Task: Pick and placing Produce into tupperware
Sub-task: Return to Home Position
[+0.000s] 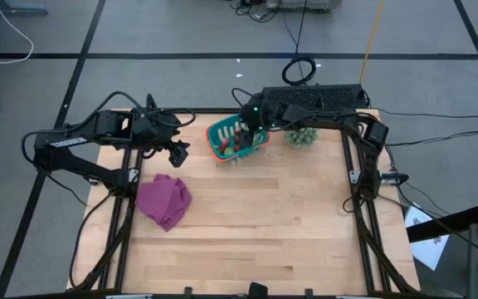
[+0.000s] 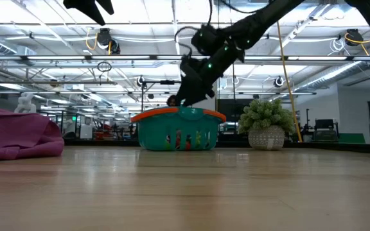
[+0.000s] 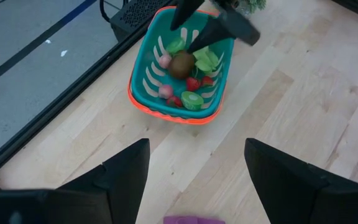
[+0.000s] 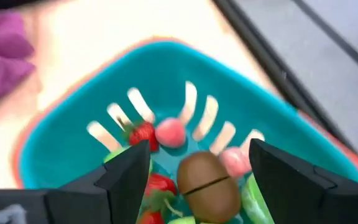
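The teal tupperware (image 1: 237,139) stands on the table near its far edge. Inside it lies the produce: a brown oval (image 4: 207,184), red pieces (image 4: 143,134), pink ones (image 4: 170,132) and light green ones (image 3: 205,59). My right gripper (image 4: 197,165) hangs open just above the basket's inside, over the brown oval, touching nothing. My left gripper (image 3: 196,163) waits open above the table's left part, pointing toward the basket, with nothing between its fingers.
A purple cloth (image 1: 163,200) lies on the left part of the table. A spiky pale-green plant in a pot (image 1: 302,135) stands just right of the basket. The near half of the wooden table (image 1: 289,241) is bare.
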